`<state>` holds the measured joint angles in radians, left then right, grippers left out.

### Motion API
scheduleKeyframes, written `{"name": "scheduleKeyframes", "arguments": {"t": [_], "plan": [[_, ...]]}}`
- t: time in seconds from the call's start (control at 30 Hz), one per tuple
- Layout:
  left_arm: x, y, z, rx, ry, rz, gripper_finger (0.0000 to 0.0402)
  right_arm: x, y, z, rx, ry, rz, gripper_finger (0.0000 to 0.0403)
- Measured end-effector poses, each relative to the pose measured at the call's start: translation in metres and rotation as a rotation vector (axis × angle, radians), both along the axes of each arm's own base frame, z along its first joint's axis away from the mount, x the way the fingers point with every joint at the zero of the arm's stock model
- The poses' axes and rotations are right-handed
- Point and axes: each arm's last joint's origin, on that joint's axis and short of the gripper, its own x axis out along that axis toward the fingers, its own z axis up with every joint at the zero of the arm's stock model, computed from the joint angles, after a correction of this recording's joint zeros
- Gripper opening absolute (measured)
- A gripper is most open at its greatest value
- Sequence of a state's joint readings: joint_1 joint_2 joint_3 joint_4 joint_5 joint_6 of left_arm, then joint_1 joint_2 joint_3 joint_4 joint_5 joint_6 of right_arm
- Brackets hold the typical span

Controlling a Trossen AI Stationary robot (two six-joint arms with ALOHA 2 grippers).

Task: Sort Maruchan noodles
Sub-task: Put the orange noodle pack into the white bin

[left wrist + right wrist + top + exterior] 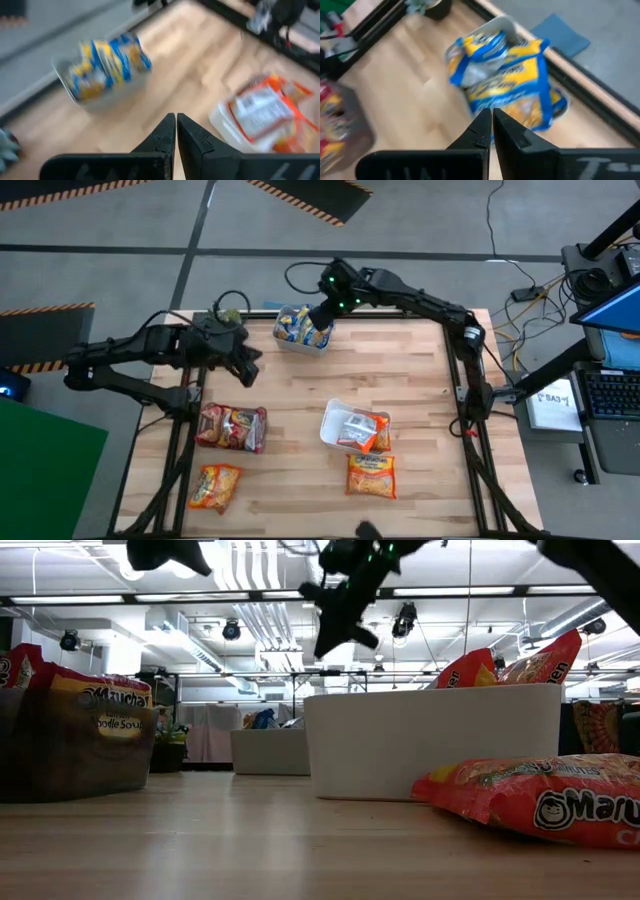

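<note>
High view is showing the sort nearly done, going left to right. At about nine o'clock the left gripper (250,373) is hovering over bare table (290,400) with its fingers pressed together and nothing between them, still on the move. Below it, near eight o'clock, the dark tray (232,427) is holding the red packets (222,423), and a loose orange packet (216,486) is lying at seven, likely still waiting its turn. At twelve the right gripper (321,315), also closed and empty, is hanging just over the clear tray (298,330) of blue packets (296,326). Right of centre, the white tray (335,423) is taking orange packets (372,430), with another orange one (371,475) lying just below it.
</note>
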<state>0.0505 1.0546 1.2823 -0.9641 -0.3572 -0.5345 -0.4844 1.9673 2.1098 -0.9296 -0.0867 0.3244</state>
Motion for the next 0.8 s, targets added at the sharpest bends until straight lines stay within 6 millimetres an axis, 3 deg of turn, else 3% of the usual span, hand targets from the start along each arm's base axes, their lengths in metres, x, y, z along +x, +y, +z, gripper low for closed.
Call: {"name": "scheduleKeyframes", "arguments": {"t": [0.27,0.43,0.6,0.8], "plan": [[0.004,-0.018,-0.015,-0.179,0.127,-0.15,0.0,-0.015,0.074,0.038,0.013,-0.005,0.082,0.0009],[0.01,-0.038,-0.019,-0.404,0.13,-0.193,0.0,-0.025,0.108,0.05,-0.057,0.001,0.084,0.0009],[0.017,-0.072,-0.028,-0.578,0.18,-0.143,0.0,-0.041,0.123,0.057,-0.106,0.011,0.118,0.0009],[0.028,-0.13,-0.055,-0.775,0.344,-0.004,0.0,-0.066,0.129,0.047,-0.1,0.068,0.158,0.0009]]}}
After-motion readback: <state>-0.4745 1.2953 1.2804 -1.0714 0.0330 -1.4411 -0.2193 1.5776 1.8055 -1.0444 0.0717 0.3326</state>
